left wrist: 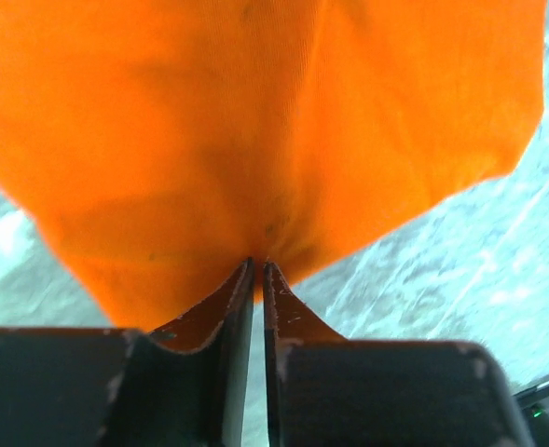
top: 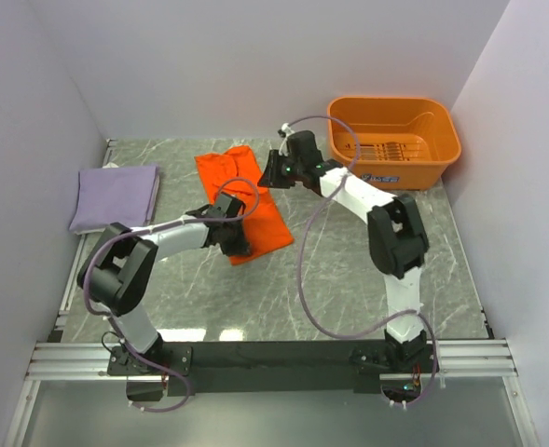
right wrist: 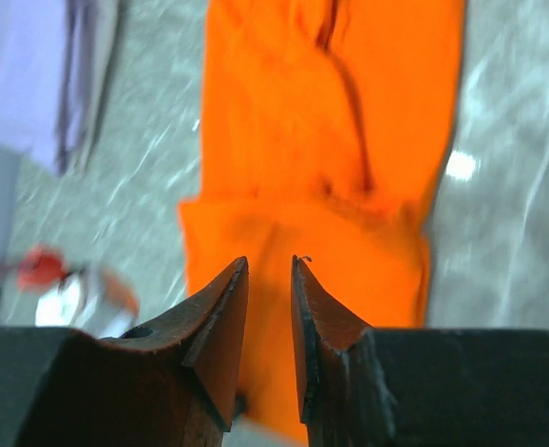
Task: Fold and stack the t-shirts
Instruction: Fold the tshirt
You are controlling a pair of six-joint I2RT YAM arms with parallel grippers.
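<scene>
The orange t-shirt (top: 232, 172) lies as a long folded strip on the marble table, running from the back middle toward the front. My left gripper (top: 239, 244) is at its near end. In the left wrist view its jaws (left wrist: 258, 264) are almost together, the tips just over the orange cloth (left wrist: 255, 112), holding nothing. My right gripper (top: 268, 175) hangs over the far right edge of the strip. It is open (right wrist: 269, 265), with a folded-over layer of orange cloth (right wrist: 311, 140) below and nothing between the fingers. The lavender t-shirt (top: 116, 196) lies folded at the far left, also in the right wrist view (right wrist: 22, 74).
An orange plastic basket (top: 446, 149) stands at the back right corner. White walls close in the table on the left, back and right. A metal rail (top: 255, 358) with both arm bases runs along the near edge.
</scene>
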